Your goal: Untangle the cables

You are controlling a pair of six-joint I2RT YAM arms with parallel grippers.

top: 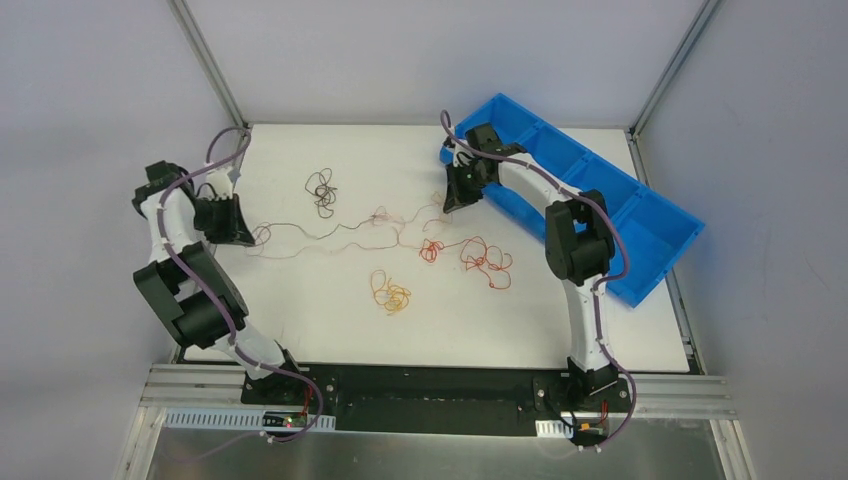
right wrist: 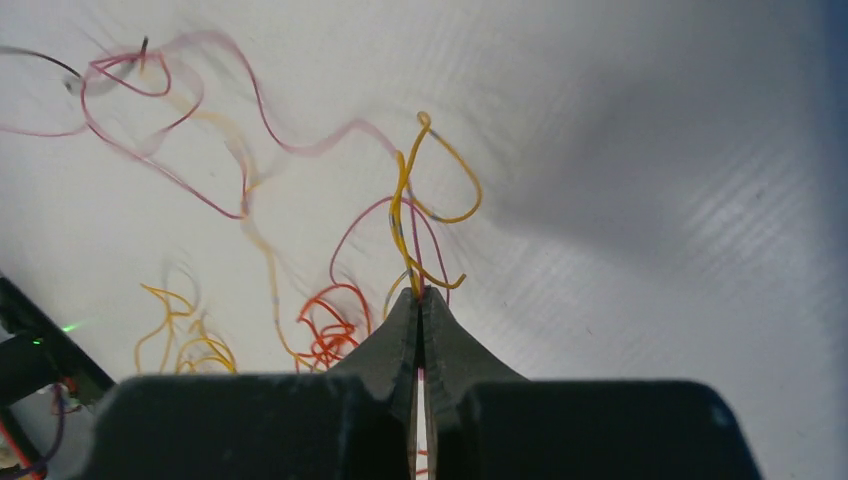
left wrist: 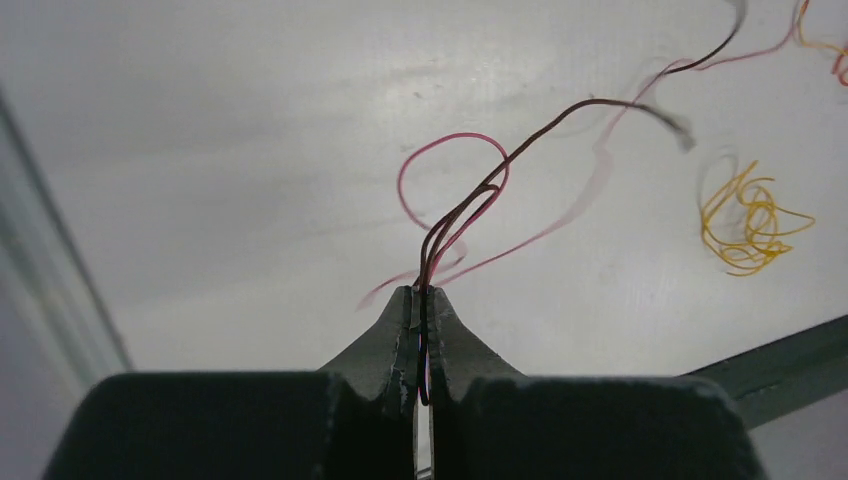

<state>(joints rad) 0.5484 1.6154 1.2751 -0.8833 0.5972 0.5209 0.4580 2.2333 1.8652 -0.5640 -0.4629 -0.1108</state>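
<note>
The cables lie spread over the white table (top: 300, 330). A long pink and dark brown strand (top: 340, 238) runs from my left gripper (top: 243, 236) across to my right gripper (top: 449, 205). In the left wrist view, my left gripper (left wrist: 424, 293) is shut on a dark brown wire (left wrist: 560, 120) and a pink wire (left wrist: 450, 140). My right gripper (right wrist: 420, 293) is shut on a yellow wire (right wrist: 440, 170) and a pink wire (right wrist: 250, 100). A dark brown squiggle (top: 322, 190), a red tangle (top: 472, 256) and a yellow-orange ball (top: 390, 293) lie loose.
A blue compartment bin (top: 640, 215) stands along the table's back right, just behind the right arm. Aluminium frame posts rise at the back corners. The table's left edge (left wrist: 60, 290) runs close beside my left gripper.
</note>
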